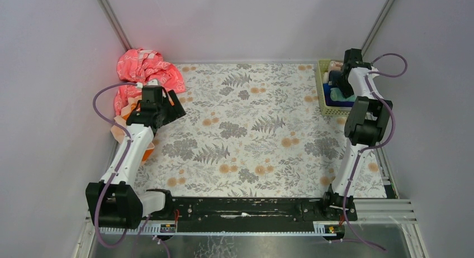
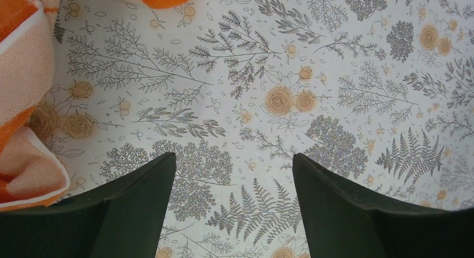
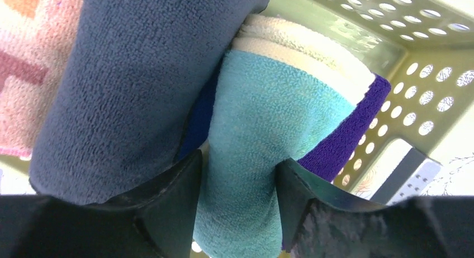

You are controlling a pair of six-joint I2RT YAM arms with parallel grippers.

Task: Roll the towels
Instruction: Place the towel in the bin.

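Note:
A rolled mint-teal towel [image 3: 268, 101] stands in a pale green basket [image 3: 413, 62] at the table's far right. My right gripper [image 3: 239, 160] reaches down into the basket [image 1: 323, 85], its jaws parted with one finger on each side of the teal roll, which rests among other rolls. The orange and pale peach towel [image 2: 25, 73] lies crumpled at the table's left edge [image 1: 120, 129], partly under my left arm. My left gripper [image 2: 235, 157] hovers open over the flowered tablecloth [image 2: 279, 73], just right of that towel, holding nothing.
In the basket, a navy roll [image 3: 128, 73], a pink roll [image 3: 28, 62] and a purple cloth [image 3: 346, 135] crowd the teal one. A red-pink patterned cloth [image 1: 142, 68] is heaped in the far left corner. Walls close in the table on three sides.

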